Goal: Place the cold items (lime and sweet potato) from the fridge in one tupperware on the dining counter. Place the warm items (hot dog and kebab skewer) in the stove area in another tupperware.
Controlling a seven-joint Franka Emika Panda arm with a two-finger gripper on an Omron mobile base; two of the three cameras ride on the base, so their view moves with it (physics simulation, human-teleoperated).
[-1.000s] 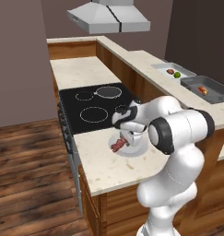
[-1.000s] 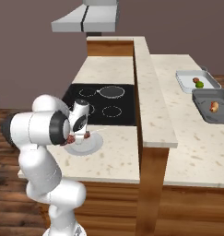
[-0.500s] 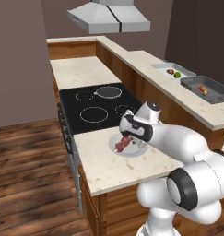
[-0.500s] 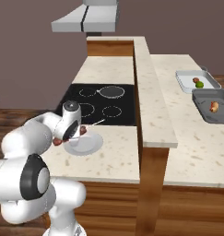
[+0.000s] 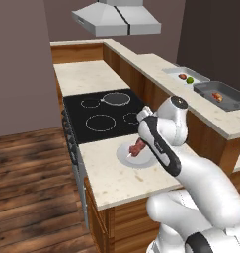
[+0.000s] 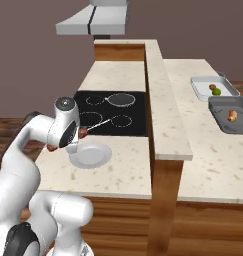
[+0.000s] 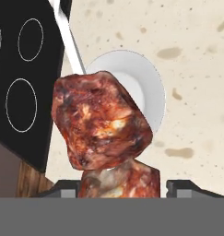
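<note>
The kebab skewer (image 7: 102,124), dark red meat chunks on a pale stick, sits between my gripper's (image 7: 118,186) fingers, which are shut on it. It hangs just above the white plate (image 7: 148,87) on the counter beside the stove. The base views show the kebab skewer (image 5: 136,147) (image 6: 83,132) over the plate (image 5: 143,159) (image 6: 93,156). On the dining counter, a light tupperware (image 5: 171,70) (image 6: 198,85) holds the lime (image 5: 189,79) (image 6: 216,91) and the sweet potato (image 5: 182,76) (image 6: 212,87). A dark tupperware (image 5: 205,86) (image 6: 218,107) holds the hot dog (image 5: 217,96) (image 6: 233,116).
The black stove top (image 5: 106,113) (image 6: 113,110) lies just beyond the plate, under a grey range hood (image 5: 116,20). The raised dining counter (image 6: 160,100) runs along the right of the stove. Wooden floor (image 5: 27,188) lies to the left.
The arm has swung round, its elbow now low and near the cameras. The gripper has kept hold of the kebab skewer and carried it a little up off the plate.
</note>
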